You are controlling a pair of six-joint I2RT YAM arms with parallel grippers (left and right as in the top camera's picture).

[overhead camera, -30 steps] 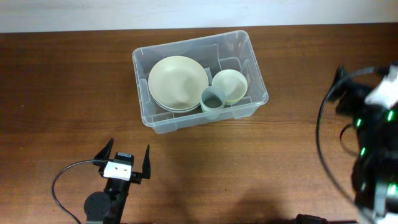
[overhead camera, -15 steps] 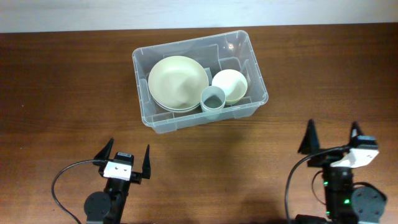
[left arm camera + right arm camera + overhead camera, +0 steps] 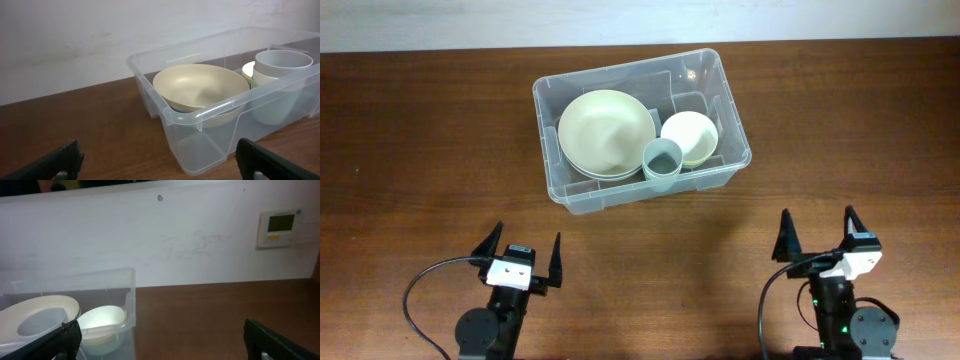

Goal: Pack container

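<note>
bowls (image 3: 606, 133) and cup (image 3: 662, 160) in container (image 3: 732, 125)

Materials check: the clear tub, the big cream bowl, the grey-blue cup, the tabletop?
Large clear rectangular tub: looks like glossy moulded plastic; the contents show through its walls.
Big cream round bowl: matte and opaque, likely melamine or plastic; ceramic not ruled out.
Small grey-blue cup: same matte look, probably plastic.
Brown table: grain streaks visible, so wood or wood-look laminate.
</note>
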